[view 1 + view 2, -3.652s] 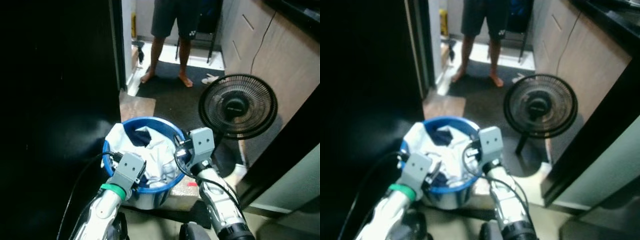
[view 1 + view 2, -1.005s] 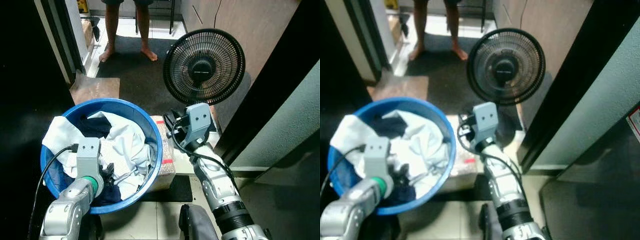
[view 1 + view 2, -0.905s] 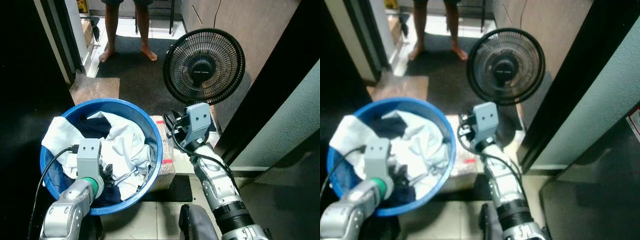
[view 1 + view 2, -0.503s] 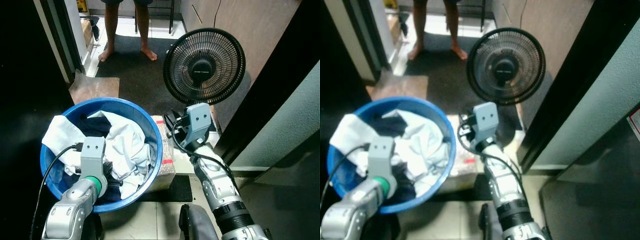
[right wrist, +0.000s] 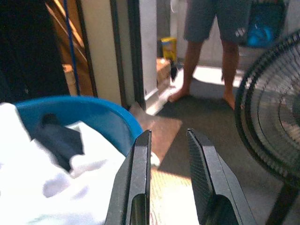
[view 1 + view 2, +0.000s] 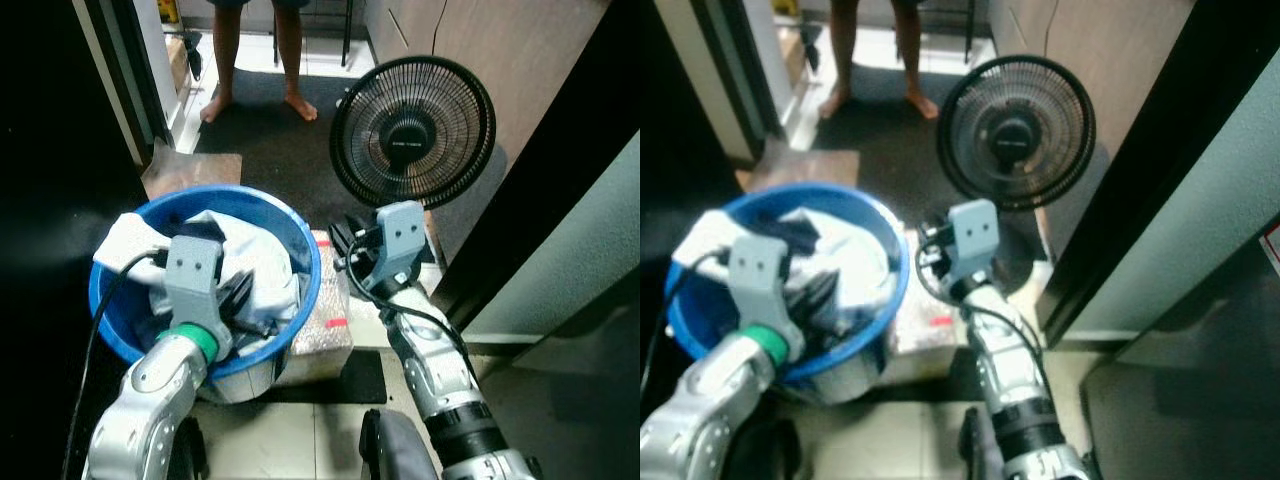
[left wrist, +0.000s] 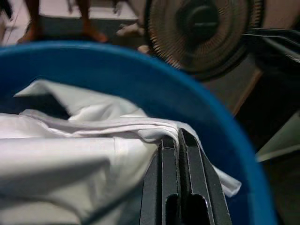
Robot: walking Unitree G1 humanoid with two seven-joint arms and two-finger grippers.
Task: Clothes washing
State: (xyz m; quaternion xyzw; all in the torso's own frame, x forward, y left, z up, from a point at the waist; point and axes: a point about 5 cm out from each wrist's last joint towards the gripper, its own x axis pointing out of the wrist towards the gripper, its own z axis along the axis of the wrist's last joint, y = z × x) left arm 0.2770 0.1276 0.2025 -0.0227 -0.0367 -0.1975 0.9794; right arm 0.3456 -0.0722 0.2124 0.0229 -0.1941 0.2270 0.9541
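Beside a black standing fan (image 6: 412, 132), a blue basin (image 6: 303, 262) heaped with white and dark clothes (image 6: 262, 272) is seen resting against a low box (image 6: 322, 325). Inside the basin, the left gripper (image 7: 178, 139) is pressed together, apparently pinching a fold of white cloth (image 7: 140, 127) near the rim, though the blur leaves the hold uncertain. The right gripper (image 5: 168, 140) is held apart from the basin, its fingers (image 5: 138, 161) spread over the floor. A person's bare legs (image 6: 228, 55) are seen standing beyond
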